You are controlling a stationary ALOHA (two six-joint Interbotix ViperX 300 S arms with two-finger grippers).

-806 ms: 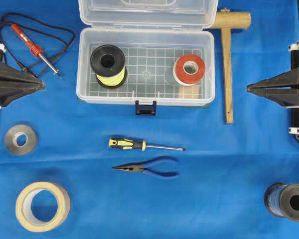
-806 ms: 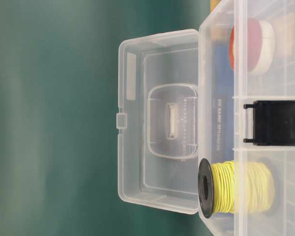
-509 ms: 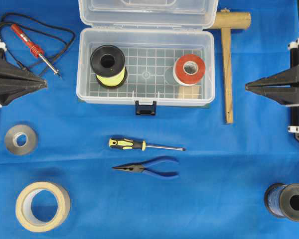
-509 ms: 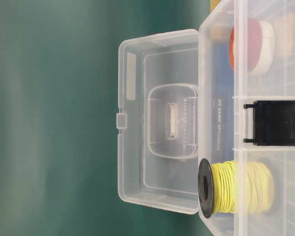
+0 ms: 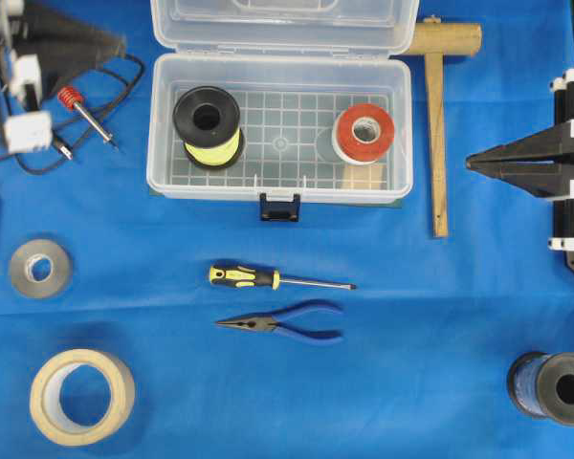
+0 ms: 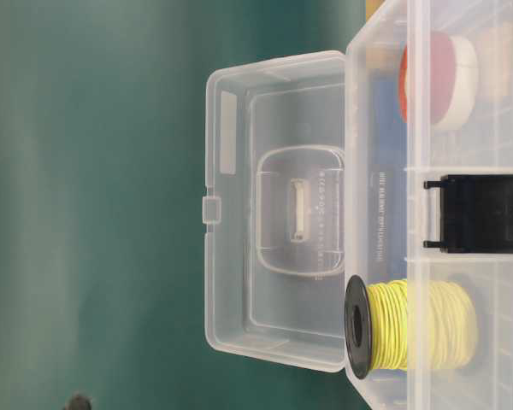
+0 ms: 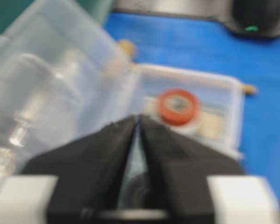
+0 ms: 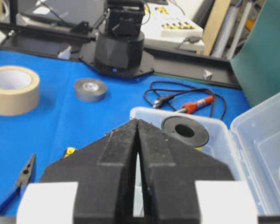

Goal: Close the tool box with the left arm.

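**Ana:** Tool box, the large clear plastic case (image 5: 279, 129), sits at the far middle of the blue worktop (image 5: 411, 335) in the overhead view, its hinged clear lid (image 5: 283, 24) thrown back. The left arm's black pointed tool (image 5: 62, 43) is just beside the box's left end, above the red soldering iron (image 5: 77, 103). The right tool (image 5: 521, 167) is well apart, beyond the wooden mallet (image 5: 438, 124).

**Ben:** From table level the lid (image 6: 274, 209) stands nearly upright behind the box, with the yellow wire spool (image 6: 410, 326) and the red tape roll (image 6: 436, 77) inside.

**Ana:** The left wrist view is blurred, but the tool's fingers (image 7: 112, 154) meet at the tips and hold nothing. The lid (image 7: 46, 88) is left of them.

**Ben:** The right tool (image 8: 138, 126) is likewise pressed together and empty.

**Ana:** My worry: a push low on the lid could slide the light box instead of swinging the lid. The cable could snag, too.
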